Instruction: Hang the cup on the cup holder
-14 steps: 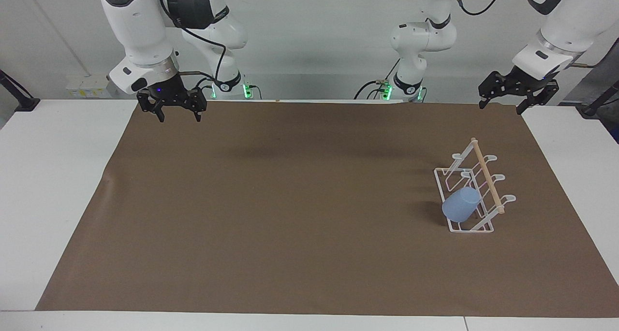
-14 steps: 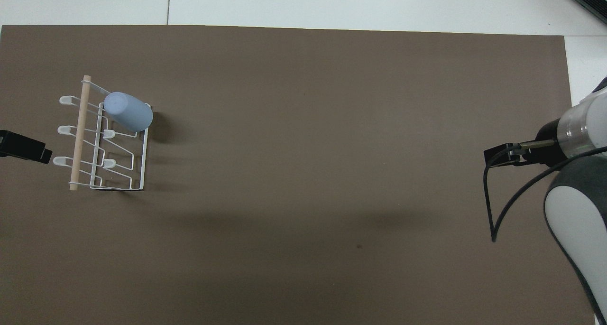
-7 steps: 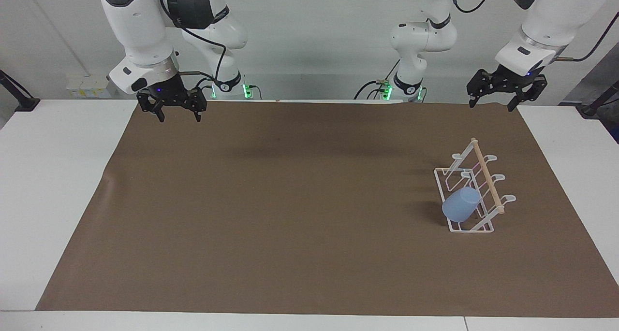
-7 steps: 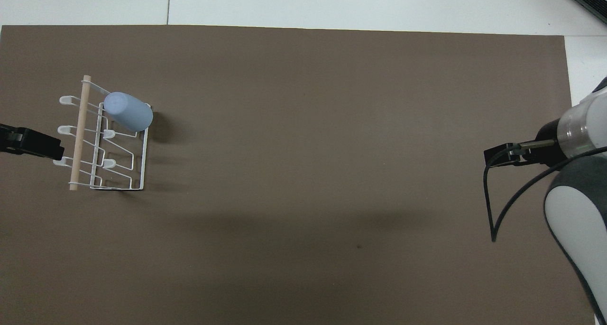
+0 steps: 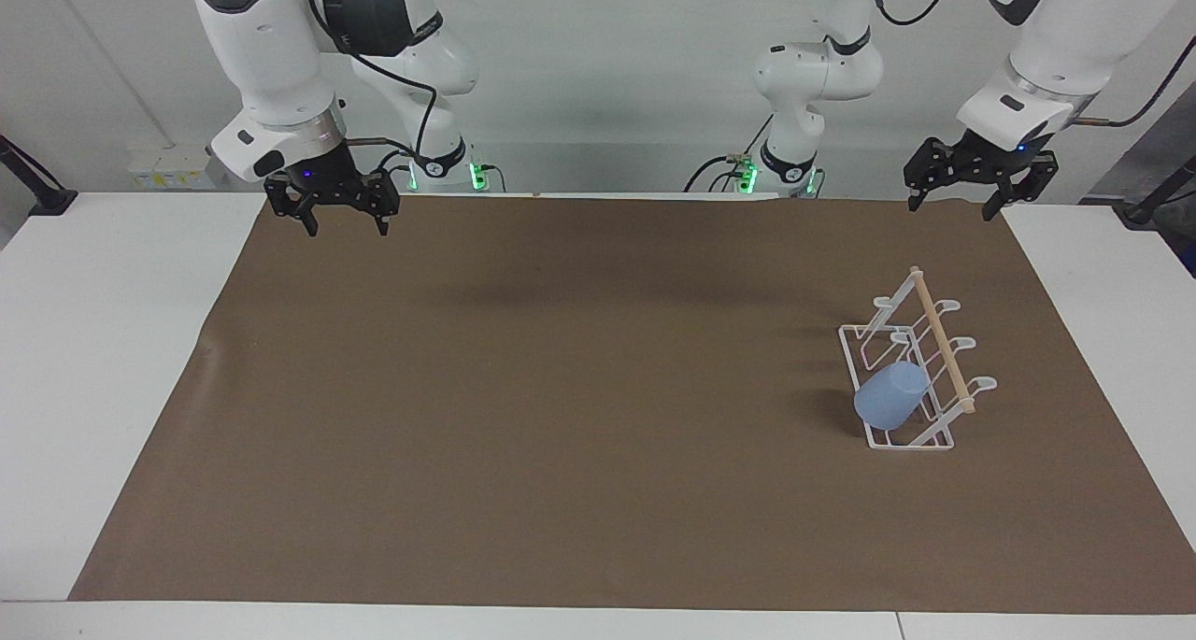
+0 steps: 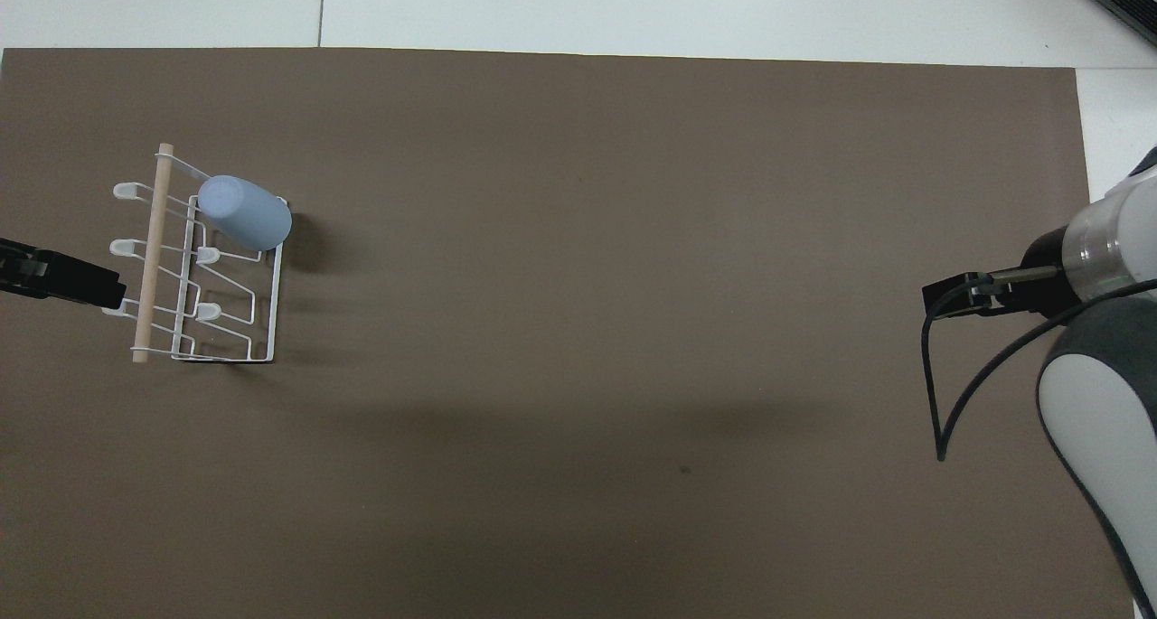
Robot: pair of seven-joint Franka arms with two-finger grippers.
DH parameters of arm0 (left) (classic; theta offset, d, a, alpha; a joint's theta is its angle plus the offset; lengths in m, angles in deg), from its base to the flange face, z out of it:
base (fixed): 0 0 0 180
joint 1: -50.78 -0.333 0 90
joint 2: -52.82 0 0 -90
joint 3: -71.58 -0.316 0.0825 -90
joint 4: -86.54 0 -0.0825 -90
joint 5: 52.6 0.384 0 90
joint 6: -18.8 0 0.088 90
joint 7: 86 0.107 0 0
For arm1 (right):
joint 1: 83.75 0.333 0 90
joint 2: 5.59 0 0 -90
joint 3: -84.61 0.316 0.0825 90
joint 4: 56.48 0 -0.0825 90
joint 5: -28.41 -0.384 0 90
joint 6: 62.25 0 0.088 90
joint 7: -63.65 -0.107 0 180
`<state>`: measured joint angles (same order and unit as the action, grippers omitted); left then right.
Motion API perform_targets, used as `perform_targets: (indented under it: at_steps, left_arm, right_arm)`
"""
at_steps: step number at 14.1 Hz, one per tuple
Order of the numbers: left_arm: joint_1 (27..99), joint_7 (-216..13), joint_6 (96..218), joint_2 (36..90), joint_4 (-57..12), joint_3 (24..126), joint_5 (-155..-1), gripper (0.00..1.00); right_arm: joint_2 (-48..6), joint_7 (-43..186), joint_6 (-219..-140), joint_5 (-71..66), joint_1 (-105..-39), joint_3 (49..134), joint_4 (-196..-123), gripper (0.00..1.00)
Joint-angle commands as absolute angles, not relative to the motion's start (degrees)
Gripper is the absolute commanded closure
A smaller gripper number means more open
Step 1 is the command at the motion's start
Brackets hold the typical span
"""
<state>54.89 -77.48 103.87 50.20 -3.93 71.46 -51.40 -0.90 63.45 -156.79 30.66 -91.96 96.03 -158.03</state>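
One light-blue cup (image 5: 890,396) hangs tilted on a prong of the single white wire cup holder (image 5: 911,437), which stands on the brown mat (image 5: 561,416) toward the left arm's end of the table; five other prong tips on the rack carry nothing. Two grippers are raised, each with fingers spread apart and nothing between them. The left gripper (image 5: 953,201) is over the mat toward the left arm's end, and the right gripper (image 5: 344,223) waits over the mat toward the right arm's end.
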Motion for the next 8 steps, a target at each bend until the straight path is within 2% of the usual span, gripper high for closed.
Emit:
perform_targets:
  at_steps: [1, 8]
  left_arm:
    - [54.82, -82.56, 105.9, 47.72, -7.24, 71.23, -51.9, 0.0]
    - [54.82, -82.57, 105.99, 47.55, -7.59, 71.14, -51.99, 0.0]
  right_arm:
    - [0.12, 64.97, -157.17, 29.29, -92.98, 96.39, -159.04, 0.0]
    - [0.12, 64.97, -157.17, 29.29, -92.98, 96.39, -159.04, 0.0]
